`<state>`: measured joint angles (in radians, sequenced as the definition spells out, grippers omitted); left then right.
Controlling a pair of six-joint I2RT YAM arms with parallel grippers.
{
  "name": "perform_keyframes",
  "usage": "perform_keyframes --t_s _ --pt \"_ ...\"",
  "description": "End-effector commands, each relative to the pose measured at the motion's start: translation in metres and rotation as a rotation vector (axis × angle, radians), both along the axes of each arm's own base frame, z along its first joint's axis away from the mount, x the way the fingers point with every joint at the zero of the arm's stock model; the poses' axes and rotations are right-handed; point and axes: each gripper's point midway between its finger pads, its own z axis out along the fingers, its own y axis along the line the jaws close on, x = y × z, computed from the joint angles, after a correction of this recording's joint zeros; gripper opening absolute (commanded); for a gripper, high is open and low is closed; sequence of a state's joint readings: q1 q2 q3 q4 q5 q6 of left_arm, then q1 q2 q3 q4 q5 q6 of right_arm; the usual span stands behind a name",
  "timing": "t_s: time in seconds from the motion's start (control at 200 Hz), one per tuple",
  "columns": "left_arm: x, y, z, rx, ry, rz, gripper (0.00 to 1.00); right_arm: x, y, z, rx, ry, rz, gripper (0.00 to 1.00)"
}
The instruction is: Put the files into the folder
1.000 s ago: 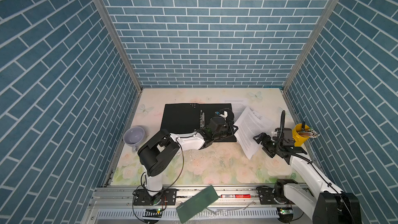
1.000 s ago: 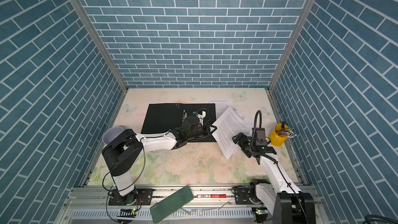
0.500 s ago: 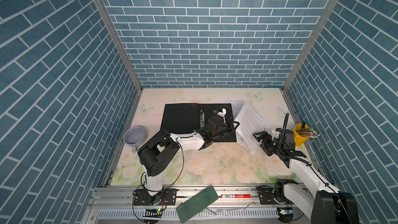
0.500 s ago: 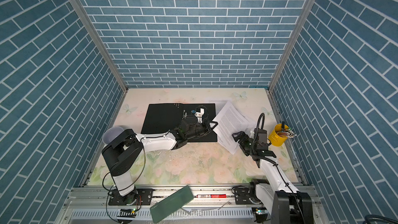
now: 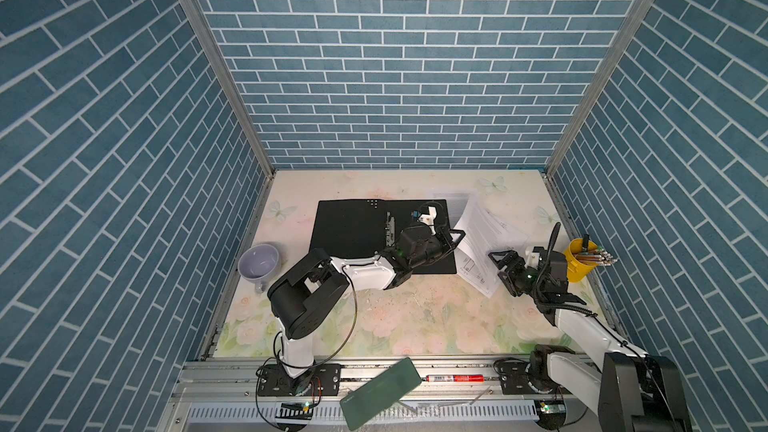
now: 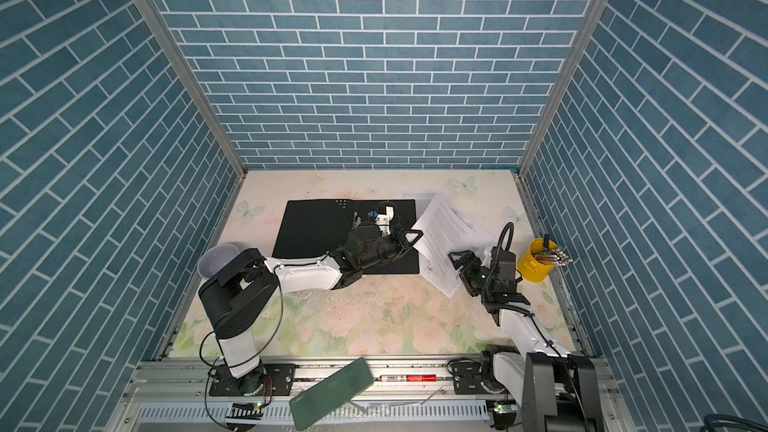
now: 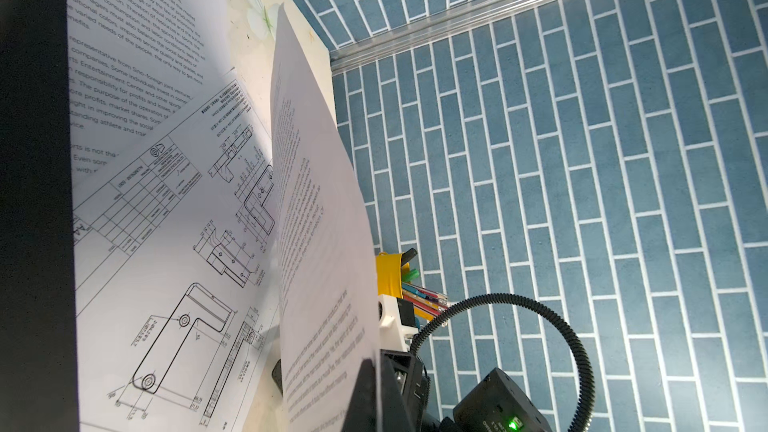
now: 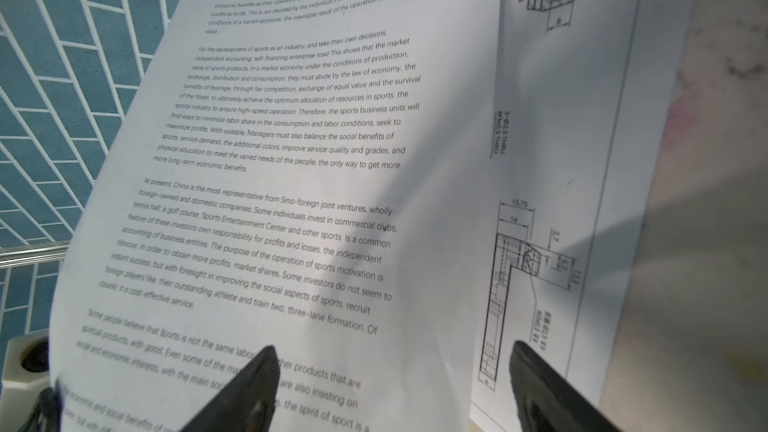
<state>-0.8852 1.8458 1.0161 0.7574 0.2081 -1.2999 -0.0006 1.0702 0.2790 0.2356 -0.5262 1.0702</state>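
Now: files (image 5: 486, 234) sit just right of the open black folder (image 5: 353, 226). Left jaws pinch the raised text sheet (image 8: 291, 160), which reads "Sports Entertainment Center". Right jaws are spread over the sheets; the drawing sheet (image 8: 540, 139) is marked "15.75".

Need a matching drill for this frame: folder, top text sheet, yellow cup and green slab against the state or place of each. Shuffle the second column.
Things:
1. folder
2. top text sheet
3. yellow cup
4. green slab

States or places:
a. on the front rail
b. holds pens
c. lying open, black inside up
d. one edge raised, curling

Pairs: 1-c, 2-d, 3-b, 4-a
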Motion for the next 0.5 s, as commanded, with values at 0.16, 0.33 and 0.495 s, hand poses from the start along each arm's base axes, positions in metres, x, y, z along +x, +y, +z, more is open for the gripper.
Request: perform_keyframes --t_s 0.16,0.33,0.495 --pt "0.002 -0.002 -0.003 -0.037 0.004 0.023 0.0 0.009 0.005 -0.001 0.101 -0.023 -0.023 0.83" --pt "0.001 -0.002 -0.003 -0.048 0.01 0.031 0.0 0.015 0.005 0.003 0.139 -0.039 -0.037 0.82" --pt "0.002 0.0 -0.005 -0.069 0.02 0.042 0.0 0.022 0.008 0.008 0.196 -0.056 -0.046 0.78"
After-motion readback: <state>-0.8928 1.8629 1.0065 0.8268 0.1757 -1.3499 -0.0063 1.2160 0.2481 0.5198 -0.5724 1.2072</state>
